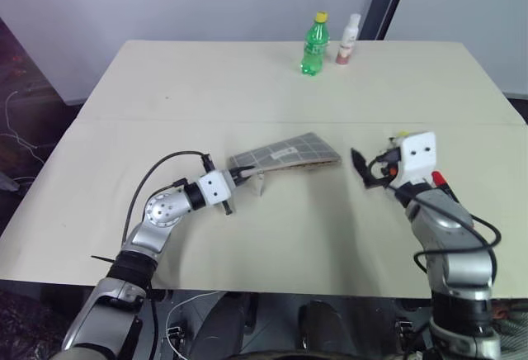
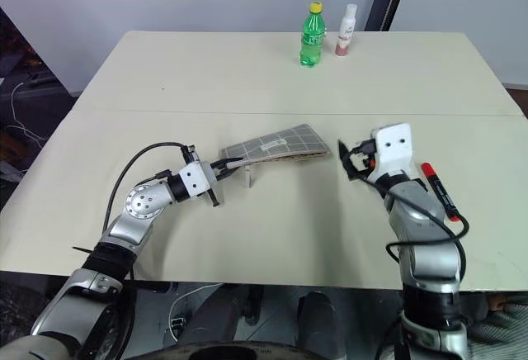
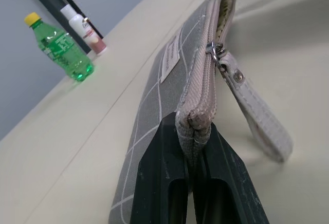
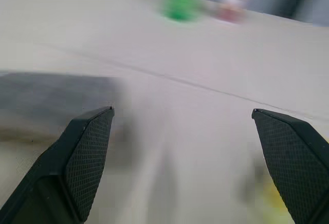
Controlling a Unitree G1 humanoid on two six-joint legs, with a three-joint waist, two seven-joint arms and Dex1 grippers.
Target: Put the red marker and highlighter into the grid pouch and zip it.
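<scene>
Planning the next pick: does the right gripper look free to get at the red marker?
Probably yes. The right gripper is open and holds nothing, and the red marker lies uncovered on the table just beside that arm.

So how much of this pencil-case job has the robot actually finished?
Nothing is packed yet. The left gripper pinches one end of the grid pouch, lifting it, its mouth partly unzipped. The right gripper is open and empty. The red marker lies on the table; a bit of yellow beside the right gripper may be the highlighter. Loading and zipping remain.
</scene>
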